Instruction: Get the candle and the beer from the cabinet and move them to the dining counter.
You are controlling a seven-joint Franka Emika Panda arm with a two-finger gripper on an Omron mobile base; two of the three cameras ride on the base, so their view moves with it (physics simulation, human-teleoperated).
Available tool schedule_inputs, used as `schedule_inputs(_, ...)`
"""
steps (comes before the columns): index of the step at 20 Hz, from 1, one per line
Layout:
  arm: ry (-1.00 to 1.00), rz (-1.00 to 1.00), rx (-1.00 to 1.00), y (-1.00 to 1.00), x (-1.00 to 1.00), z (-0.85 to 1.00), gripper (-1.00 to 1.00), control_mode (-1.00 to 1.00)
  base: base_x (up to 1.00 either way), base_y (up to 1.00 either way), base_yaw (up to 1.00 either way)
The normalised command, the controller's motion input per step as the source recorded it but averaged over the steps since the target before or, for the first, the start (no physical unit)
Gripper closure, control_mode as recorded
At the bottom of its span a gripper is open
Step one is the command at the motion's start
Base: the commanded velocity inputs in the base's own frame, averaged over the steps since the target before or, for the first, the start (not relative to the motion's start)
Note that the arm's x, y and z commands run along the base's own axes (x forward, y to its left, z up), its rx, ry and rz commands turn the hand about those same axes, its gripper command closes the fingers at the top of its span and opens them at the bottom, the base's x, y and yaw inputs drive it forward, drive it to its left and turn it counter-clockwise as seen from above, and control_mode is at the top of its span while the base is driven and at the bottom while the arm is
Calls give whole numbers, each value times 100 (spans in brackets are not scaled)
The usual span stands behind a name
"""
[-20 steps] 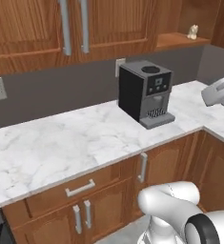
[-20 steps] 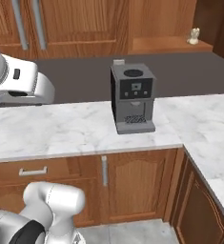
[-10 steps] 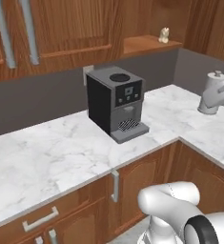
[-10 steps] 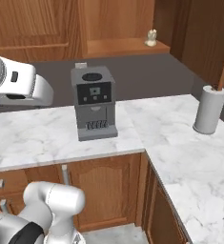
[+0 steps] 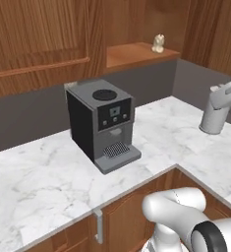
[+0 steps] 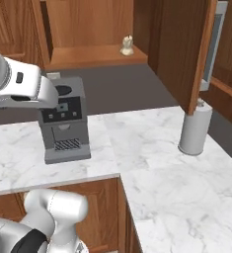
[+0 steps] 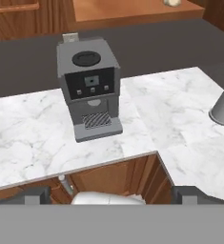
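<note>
Arm raised high over the marble worktop, forearm level above the coffee machine (image 6: pixel 63 126); gripper (image 7: pixel 113 195) spread wide, holding nothing (finger tips far apart in hand view). Right of the machine, the candle (image 6: pixel 127 45) sits on the open shelf of the cabinet (image 6: pixel 95 57); further right, a grey cylinder (image 6: pixel 194 129) stands on the worktop.

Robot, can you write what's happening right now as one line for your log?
stage: nearing shelf | gripper: open, empty | small pale figure: on open wooden shelf | coffee machine: on worktop | beer: unseen

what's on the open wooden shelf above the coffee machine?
One small cream candle stands on the shelf, near its right end. No bottle visible there; the open cabinet door hides whatever lies behind it.
</note>
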Motion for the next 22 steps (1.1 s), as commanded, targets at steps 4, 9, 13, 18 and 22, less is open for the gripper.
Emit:
schedule_inputs(4,0,0,0,0,0,0,-100,100,44,0,-1)
schedule_inputs(9,0,0,0,0,0,0,-100,100,48,-6,0)
schedule_inputs(13,0,0,0,0,0,0,-100,100,50,-25,0)
schedule_inputs(18,0,0,0,0,0,0,-100,100,34,-58,0)
schedule_inputs(22,0,0,0,0,0,0,-100,100,36,-69,0)
